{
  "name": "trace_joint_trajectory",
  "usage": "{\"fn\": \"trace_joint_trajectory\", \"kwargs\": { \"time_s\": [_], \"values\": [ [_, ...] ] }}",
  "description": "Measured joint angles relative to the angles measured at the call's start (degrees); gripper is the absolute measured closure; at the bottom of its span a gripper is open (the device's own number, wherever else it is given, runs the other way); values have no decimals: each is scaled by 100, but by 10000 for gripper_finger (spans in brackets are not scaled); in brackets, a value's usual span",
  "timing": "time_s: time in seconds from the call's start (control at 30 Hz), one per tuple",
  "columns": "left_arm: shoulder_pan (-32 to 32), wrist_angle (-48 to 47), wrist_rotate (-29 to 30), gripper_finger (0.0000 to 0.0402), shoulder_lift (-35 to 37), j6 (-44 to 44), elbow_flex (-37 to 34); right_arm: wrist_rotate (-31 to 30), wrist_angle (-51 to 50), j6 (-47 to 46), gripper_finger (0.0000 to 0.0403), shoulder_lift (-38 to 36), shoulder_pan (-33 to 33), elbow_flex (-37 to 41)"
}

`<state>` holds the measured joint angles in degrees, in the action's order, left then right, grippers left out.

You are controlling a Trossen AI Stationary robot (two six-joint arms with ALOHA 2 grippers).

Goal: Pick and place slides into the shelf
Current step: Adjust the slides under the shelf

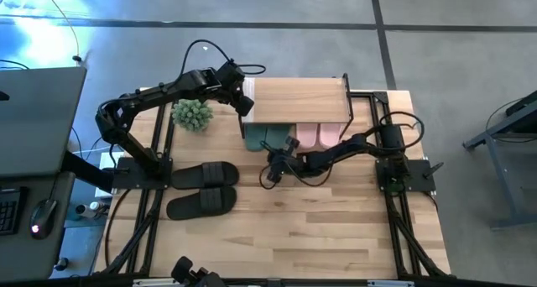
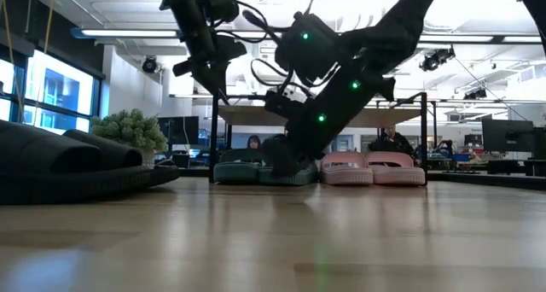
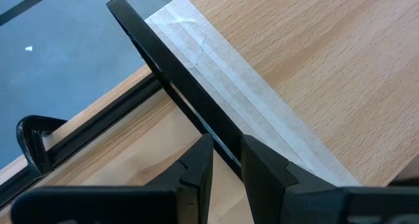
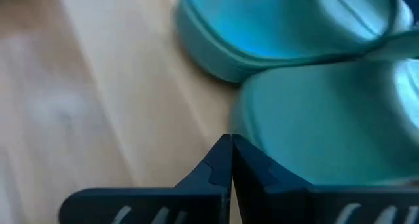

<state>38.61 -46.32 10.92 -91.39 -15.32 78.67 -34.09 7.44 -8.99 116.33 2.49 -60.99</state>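
Green pair (image 1: 264, 138) and pink pair (image 1: 319, 134) under shelf (image 1: 298, 101); black pair (image 1: 201, 189) outside

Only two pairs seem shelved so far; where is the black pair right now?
In the high view the black slides lie on the table's left side, in front of the plant, outside the shelf.

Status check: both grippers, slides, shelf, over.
Left gripper clamped on shelf frame edge. Right gripper shut, nosing green slides under shelf. Pink pair in; black pair out. Nothing blocking.
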Motion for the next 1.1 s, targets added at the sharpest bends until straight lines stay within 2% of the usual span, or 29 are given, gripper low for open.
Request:
{"fn": "trace_joint_trajectory", "kwargs": {
  "time_s": [0.83,1.1],
  "values": [
    [0,5,1,334,0,-1,0,-922,-1393,-1476,403,4,163,-9],
    [0,13,1,334,0,-1,0,-1159,-1451,-1498,403,-35,379,0]
  ]
}}
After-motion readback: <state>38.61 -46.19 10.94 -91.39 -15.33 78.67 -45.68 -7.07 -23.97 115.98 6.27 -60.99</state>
